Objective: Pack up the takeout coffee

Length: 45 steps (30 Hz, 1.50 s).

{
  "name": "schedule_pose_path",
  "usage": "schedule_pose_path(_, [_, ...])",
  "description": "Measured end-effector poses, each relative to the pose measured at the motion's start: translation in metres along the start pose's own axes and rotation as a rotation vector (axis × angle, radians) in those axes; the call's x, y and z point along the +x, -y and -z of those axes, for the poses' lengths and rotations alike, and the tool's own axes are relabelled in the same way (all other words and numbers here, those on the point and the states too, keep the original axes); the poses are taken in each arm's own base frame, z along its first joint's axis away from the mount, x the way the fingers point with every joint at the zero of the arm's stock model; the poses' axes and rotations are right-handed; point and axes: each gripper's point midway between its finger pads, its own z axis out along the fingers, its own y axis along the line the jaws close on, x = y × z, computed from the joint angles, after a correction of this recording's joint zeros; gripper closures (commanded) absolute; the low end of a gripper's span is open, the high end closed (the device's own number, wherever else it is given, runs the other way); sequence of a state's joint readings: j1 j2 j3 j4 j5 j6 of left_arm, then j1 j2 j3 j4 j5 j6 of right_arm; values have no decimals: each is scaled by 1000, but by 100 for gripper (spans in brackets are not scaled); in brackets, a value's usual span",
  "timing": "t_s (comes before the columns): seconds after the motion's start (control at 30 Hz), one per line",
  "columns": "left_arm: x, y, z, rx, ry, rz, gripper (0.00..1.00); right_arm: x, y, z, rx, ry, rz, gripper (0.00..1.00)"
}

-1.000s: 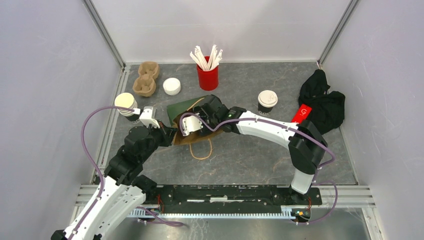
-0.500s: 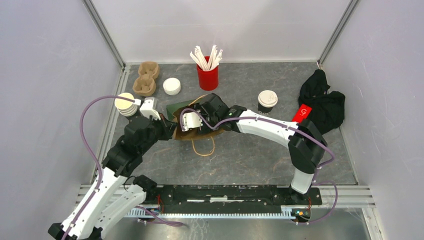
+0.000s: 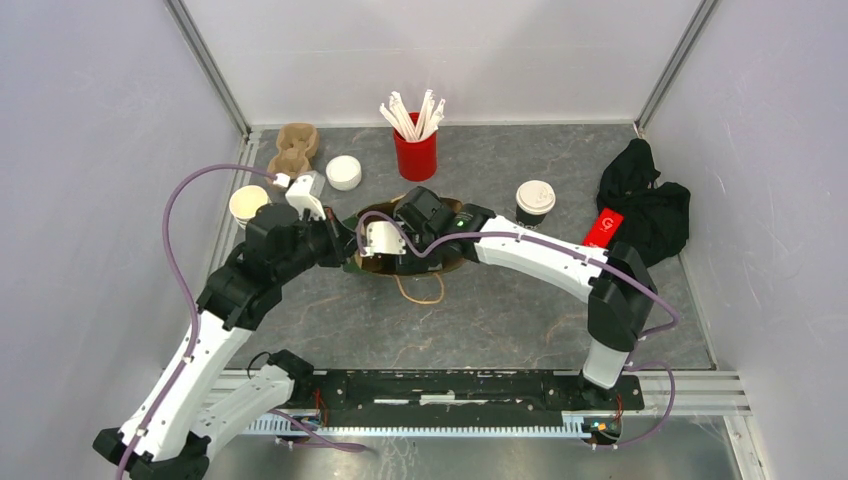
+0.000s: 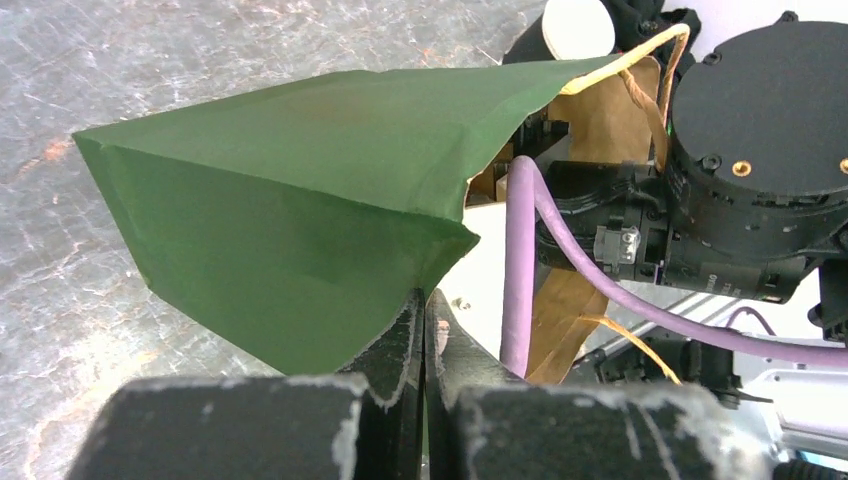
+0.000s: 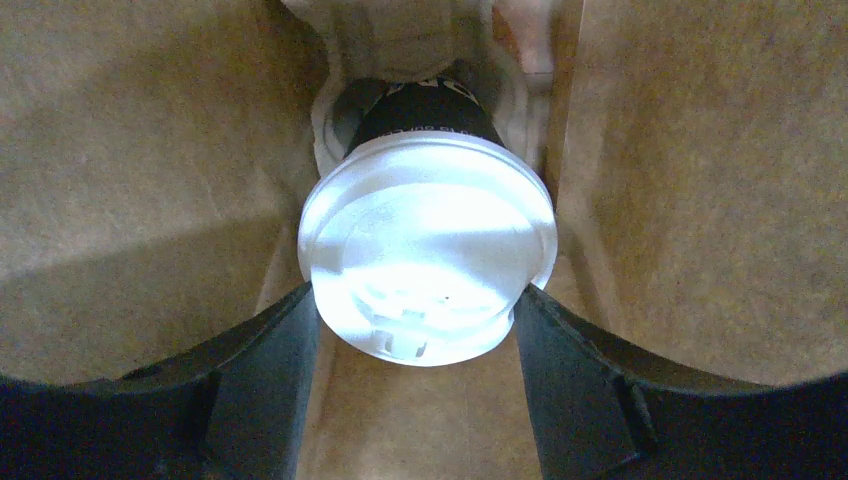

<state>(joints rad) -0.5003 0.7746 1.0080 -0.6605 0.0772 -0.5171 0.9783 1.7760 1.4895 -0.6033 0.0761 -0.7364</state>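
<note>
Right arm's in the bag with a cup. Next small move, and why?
Probably open the right end effector and release: its fingers flank the lid of the lidded cup, whose base looks sunk in a pale moulded well inside the green bag. The left end effector is pinched on the bag's edge, so it should hold. The second cup waits on the table.

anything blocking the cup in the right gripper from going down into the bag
Nothing visible. The lidded cup in the right gripper is already inside the bag, its base in a moulded well; the left gripper pinches the bag's edge.
</note>
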Motion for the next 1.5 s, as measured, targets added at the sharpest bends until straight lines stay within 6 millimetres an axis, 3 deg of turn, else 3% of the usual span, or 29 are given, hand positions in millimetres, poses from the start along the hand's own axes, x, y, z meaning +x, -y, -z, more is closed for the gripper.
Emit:
schedule_pose_path(0.3, [10,16,-8,55,-116,64,98,24,-36,37,-121,-145,-134,59])
schedule_pose_path(0.5, [19,17,-13,19,-216,124,98,34,-55,50,-180,-212,-193,58])
schedule_pose_path(0.87, [13,-4,-19,-181,-292,138,98,29,-56,33,-175,-206,-228,58])
schedule_pose_path(1.2, [2,-10,-31,-235,-301,86,98,42,-55,19,-186,-201,-247,59])
schedule_pose_path(1.33, [1,-12,-33,-237,-303,66,98,43,-55,17,-191,-191,-251,52])
schedule_pose_path(1.5, [1,-12,-33,-237,-302,60,98,37,-48,22,-182,-173,-261,30])
